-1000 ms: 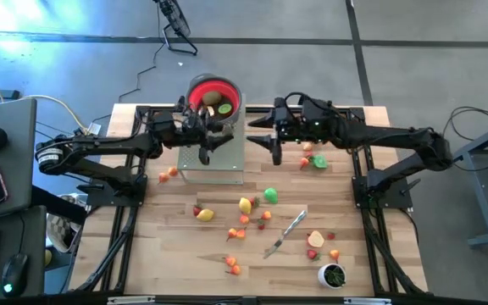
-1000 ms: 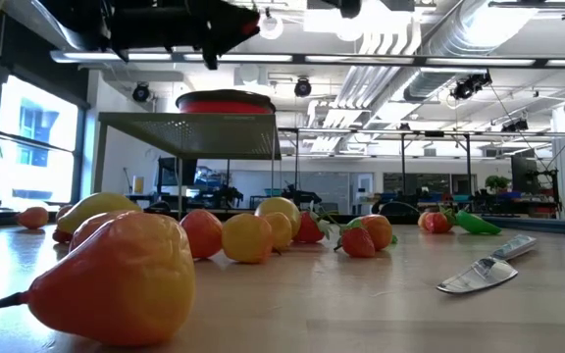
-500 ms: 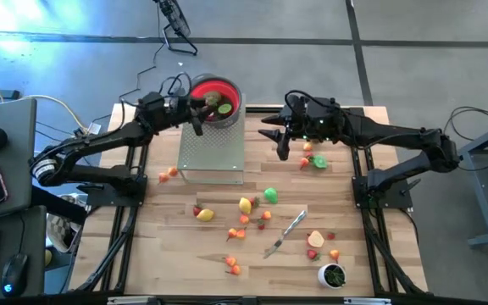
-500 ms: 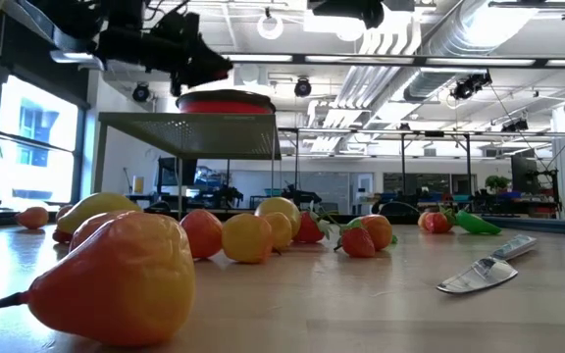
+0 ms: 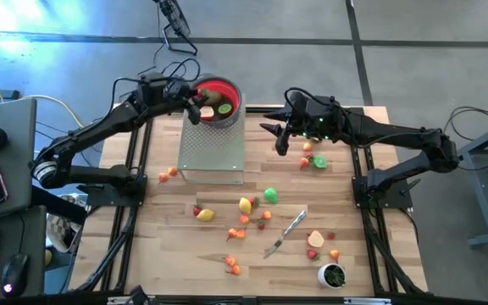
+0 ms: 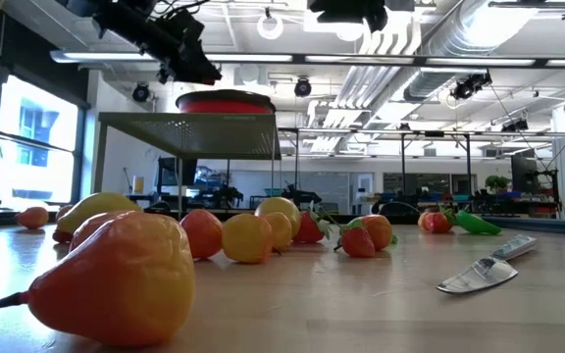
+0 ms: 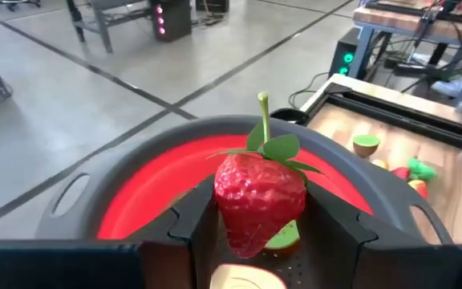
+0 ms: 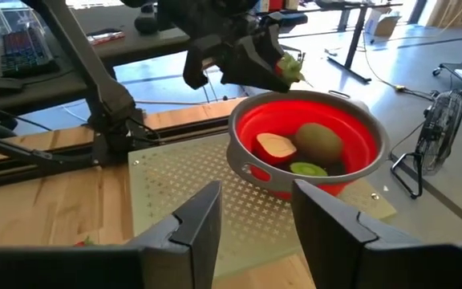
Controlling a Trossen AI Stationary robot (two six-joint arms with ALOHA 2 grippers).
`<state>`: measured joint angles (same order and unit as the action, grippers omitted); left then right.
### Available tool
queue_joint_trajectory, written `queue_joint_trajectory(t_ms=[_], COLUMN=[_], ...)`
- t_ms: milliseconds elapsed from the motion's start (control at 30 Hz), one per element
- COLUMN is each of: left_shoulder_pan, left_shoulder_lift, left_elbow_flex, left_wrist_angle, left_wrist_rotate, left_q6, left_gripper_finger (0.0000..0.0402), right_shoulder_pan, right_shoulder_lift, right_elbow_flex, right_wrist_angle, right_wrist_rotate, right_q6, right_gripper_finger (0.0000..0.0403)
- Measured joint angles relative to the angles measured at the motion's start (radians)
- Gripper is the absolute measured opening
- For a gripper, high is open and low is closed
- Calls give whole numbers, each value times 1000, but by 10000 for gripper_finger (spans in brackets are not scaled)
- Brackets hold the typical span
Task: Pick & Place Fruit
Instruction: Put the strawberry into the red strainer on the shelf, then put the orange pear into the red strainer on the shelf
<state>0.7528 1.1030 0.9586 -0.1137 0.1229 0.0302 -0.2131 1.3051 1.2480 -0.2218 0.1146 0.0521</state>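
My left gripper [image 7: 259, 241] is shut on a red strawberry [image 7: 259, 197] with green leaves, at the left rim of the red bowl [image 5: 216, 96]. The bowl stands on a raised perforated platform [image 5: 213, 148] at the table's far side and holds a kiwi [image 8: 319, 140], a green kiwi half and a tan slice. My right gripper [image 8: 255, 225] hovers open and empty to the right of the platform [image 5: 276, 135]. Several small fruit pieces [image 5: 246, 206] lie loose on the wooden table. My left gripper pinches the strawberry's two sides [image 7: 223, 205] between its fingers. The fingers reach almost level from the table's left toward the bowl. The strawberry sits upright with its stem [image 7: 263, 116] up, lifted clear above the bowl's inside.
A silver knife [image 5: 286, 233] lies among the fruit near the table's middle. A small white cup with green contents [image 5: 332, 274] stands at the near right. More fruit [image 5: 314, 161] lies below my right gripper. Black frame rails run along both table sides.
My left gripper has swung with the strawberry from above the platform toward the far edge, to the bowl's left rim. It has turned sideways, still nearly level. The strawberry stays clamped between its fingers.
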Motion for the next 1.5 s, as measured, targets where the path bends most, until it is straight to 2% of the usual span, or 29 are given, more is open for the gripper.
queue_joint_trajectory(t_ms=[200, 600, 700, 933, 1067, 1267, 1500], left_shoulder_pan=[0, 0, 0, 0, 0, 0, 0], left_shoulder_lift=[1, 1, 1, 1, 1, 1, -3], left_elbow_flex=[3, 3, 3, 3, 3, 3, 3], left_wrist_angle=[-7, -11, -20, -17, -17, -16, -12], left_wrist_rotate=[-4, -24, -24, -23, -20, 56, 224], left_q6=[0, -34, -56, -89, -124, -61, -61], left_gripper_finger=[159, 232, 221, 156, 140, 136, 135], right_shoulder_pan=[1, 1, 0, 1, 4, 4, 12], right_shoulder_lift=[0, 0, 0, 0, 0, 0, 0], right_elbow_flex=[0, 0, 0, 0, 0, -1, -1], right_wrist_angle=[0, 0, 0, -4, -14, -14, -20], right_wrist_rotate=[0, -1, -1, -1, -2, -17, -19], right_q6=[-1, -4, -4, -31, -25, -27, 49], right_gripper_finger=[144, 144, 144, 144, 144, 144, 144])
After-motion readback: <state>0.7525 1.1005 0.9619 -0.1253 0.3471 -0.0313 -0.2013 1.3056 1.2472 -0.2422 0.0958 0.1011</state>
